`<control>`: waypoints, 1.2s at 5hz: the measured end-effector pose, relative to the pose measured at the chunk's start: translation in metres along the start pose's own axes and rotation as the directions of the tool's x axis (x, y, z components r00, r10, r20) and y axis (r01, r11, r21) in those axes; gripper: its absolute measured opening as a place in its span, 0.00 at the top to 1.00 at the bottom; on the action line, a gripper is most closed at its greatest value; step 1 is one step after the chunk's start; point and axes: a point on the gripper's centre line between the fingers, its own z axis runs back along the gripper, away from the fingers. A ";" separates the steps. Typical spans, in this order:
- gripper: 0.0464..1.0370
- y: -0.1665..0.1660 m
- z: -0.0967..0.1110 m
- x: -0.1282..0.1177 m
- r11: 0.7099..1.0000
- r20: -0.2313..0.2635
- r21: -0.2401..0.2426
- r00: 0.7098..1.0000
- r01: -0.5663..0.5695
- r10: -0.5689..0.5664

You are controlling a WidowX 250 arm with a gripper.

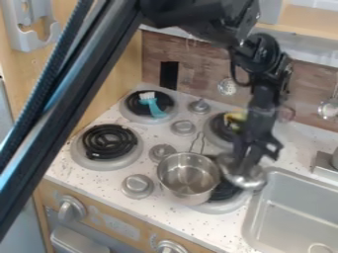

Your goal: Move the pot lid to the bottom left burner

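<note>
At the gripper point(251, 157), pot lid point(241, 179): tilted just under the gripper, right of the pot point(189, 176) and overlapping the bottom right burner point(221, 206) in your view.
Gripper: appears closed on the pot lid; the exact contact is hard to make out.
Pot: left of the gripper, uncovered, overlapping the near right burner area; whether it rests squarely there, you cannot tell.
Bottom left burner point(109, 143): well to the left of the gripper, past the pot; its black coil is bare, so your target is free to receive the pot lid.
Done: grasp, as judged from the pot lid's tilt beneath the gripper.
Left: you have the transfer leftward, the lowering onto the coil and the release to complete.
Progress: roughly midway, in your operator's estimate; the pot lid is not at its target.
</note>
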 end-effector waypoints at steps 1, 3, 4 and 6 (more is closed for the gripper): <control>0.81 -0.004 0.015 0.012 1.000 0.061 0.013 0.998 0.003 -0.004; 0.81 0.031 0.076 -0.014 0.992 0.190 0.036 0.976 -0.118 0.110; 0.81 0.072 0.087 -0.044 0.973 0.195 0.033 0.956 -0.230 0.220; 0.81 0.144 0.072 -0.125 0.894 0.139 0.012 0.886 -0.448 0.442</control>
